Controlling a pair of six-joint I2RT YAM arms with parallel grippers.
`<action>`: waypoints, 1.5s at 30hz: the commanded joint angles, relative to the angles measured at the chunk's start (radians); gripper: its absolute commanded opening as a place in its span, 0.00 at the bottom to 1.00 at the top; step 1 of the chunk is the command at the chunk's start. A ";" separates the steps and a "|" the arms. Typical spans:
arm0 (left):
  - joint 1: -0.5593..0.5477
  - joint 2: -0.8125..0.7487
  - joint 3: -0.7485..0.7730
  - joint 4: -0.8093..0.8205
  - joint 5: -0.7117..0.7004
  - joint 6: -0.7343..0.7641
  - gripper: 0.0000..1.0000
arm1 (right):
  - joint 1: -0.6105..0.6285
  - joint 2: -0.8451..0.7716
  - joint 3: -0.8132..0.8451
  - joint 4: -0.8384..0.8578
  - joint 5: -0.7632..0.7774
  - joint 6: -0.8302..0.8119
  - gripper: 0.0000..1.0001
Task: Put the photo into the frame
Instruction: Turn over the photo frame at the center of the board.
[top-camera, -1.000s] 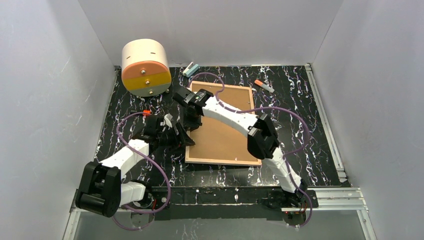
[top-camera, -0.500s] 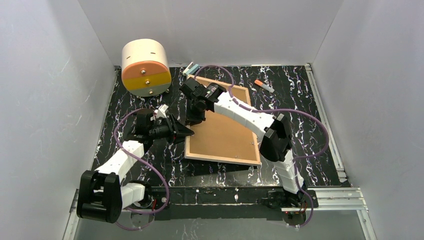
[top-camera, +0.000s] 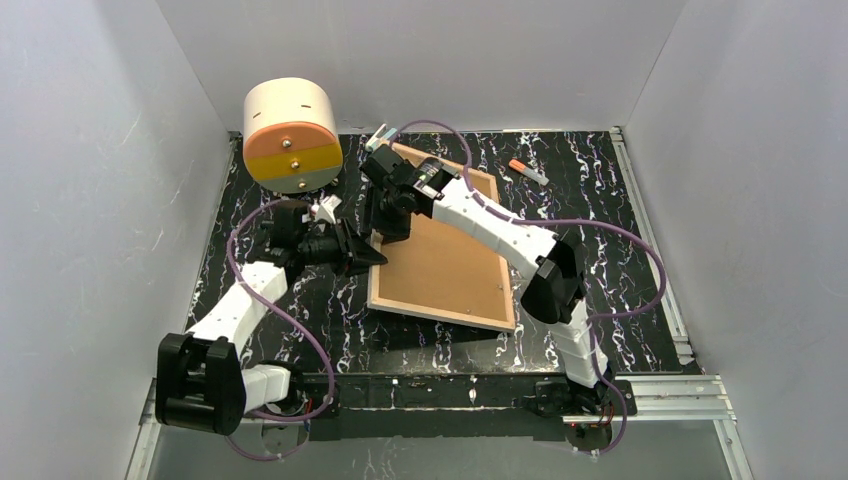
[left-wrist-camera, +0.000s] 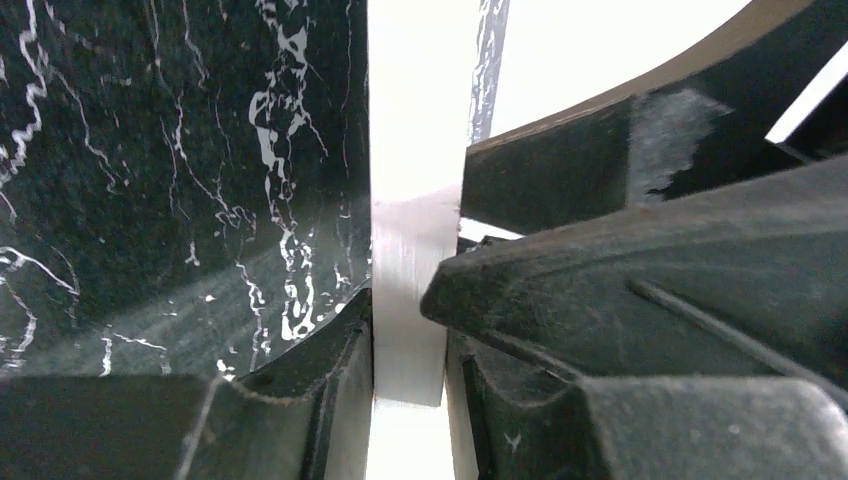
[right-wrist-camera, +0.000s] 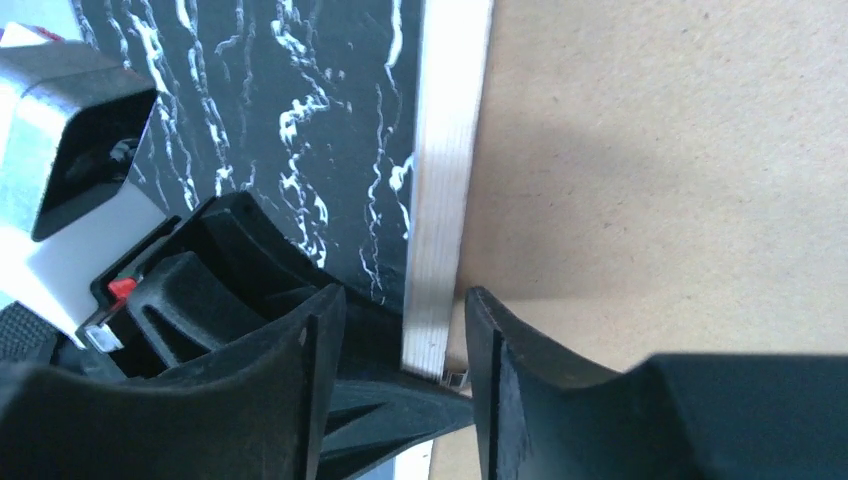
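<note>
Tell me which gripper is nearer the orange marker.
Right. The right gripper straddles the frame's left rim, across the frame from the orange marker; the left gripper clamps the same rim slightly nearer the robot, farther off.

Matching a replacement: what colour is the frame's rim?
Pale wood; the frame rim shows best from the right wrist.

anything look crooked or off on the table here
The large picture frame with light wood rim lies brown back up and twisted askew to the black marble table; its near edge casts a wide shadow, so it looks tipped up. The left gripper clamps its left rim.
</note>
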 joint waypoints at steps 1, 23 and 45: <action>-0.004 0.011 0.218 -0.227 -0.022 0.179 0.00 | 0.001 -0.031 0.213 -0.081 0.095 -0.018 0.63; -0.131 0.219 0.997 -0.562 -0.297 0.641 0.00 | -0.330 -0.378 0.047 0.077 0.023 -0.098 0.86; -0.687 0.298 1.167 -0.801 -0.984 0.796 0.00 | -0.386 -0.388 0.024 -0.132 0.121 -0.042 0.81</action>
